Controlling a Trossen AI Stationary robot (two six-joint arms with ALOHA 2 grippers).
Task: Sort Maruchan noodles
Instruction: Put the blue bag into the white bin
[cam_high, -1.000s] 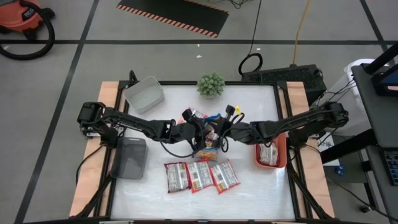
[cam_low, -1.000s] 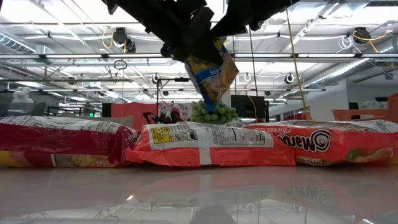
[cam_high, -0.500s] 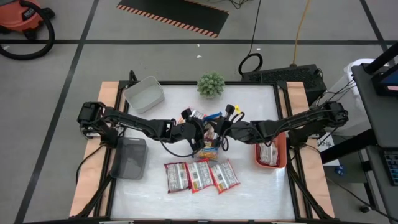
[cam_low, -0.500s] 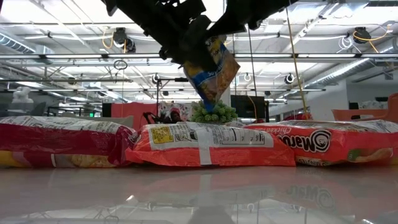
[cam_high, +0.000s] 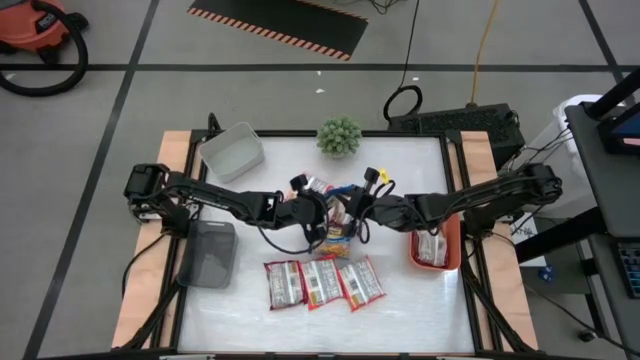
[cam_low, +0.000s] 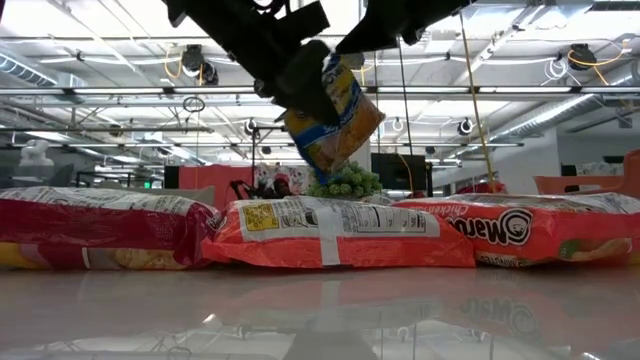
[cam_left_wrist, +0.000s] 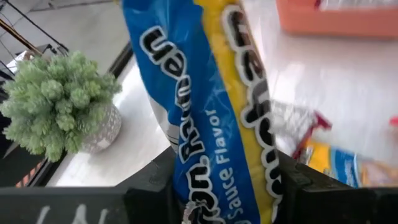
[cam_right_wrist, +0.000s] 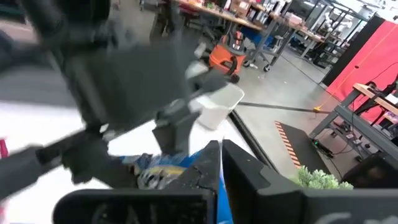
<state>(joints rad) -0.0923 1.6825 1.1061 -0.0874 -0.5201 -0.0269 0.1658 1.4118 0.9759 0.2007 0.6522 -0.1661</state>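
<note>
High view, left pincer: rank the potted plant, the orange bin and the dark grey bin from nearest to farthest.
From the left pincer at table centre:
1. Potted plant, at the far edge, nearest.
2. Orange bin, on the right side, and dark grey bin, on the left side: too close to call.

Yellow-blue noodle packet (cam_low: 333, 118) aloft, tilted

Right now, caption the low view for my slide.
Both end effectors hold a yellow-and-blue Maruchan packet aloft above three red Maruchan packets lying in a row on the table.
</note>
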